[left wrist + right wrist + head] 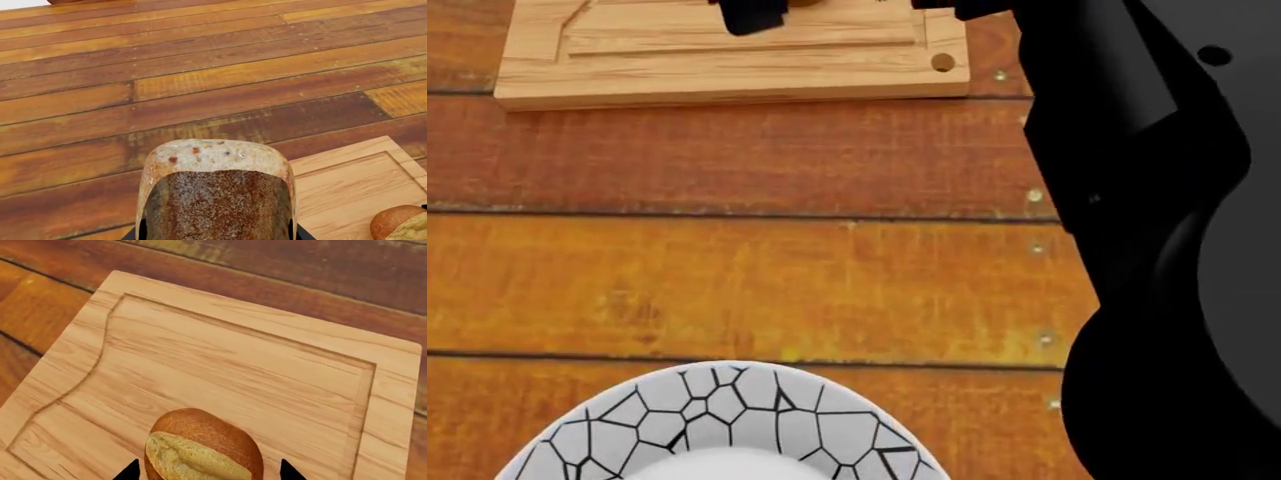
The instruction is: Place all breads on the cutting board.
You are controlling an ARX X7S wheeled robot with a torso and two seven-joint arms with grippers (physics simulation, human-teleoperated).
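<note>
Left gripper (217, 235) clamped on a long dark-crust loaf (217, 192), held above the plank tabletop (200, 75) just beside the cutting board (347, 190) corner. Right gripper (208, 471) fingertips spread wide either side of a round roll (203, 445) on the board; contact can't be made out. Head view: board at top, crackle-pattern plate (714, 425) near bottom, well apart

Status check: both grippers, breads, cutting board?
Left gripper shut on long dark-crusted loaf, beside board corner. Right gripper open around round brown roll resting on light tan grooved wooden cutting board. Nothing blocking.
</note>
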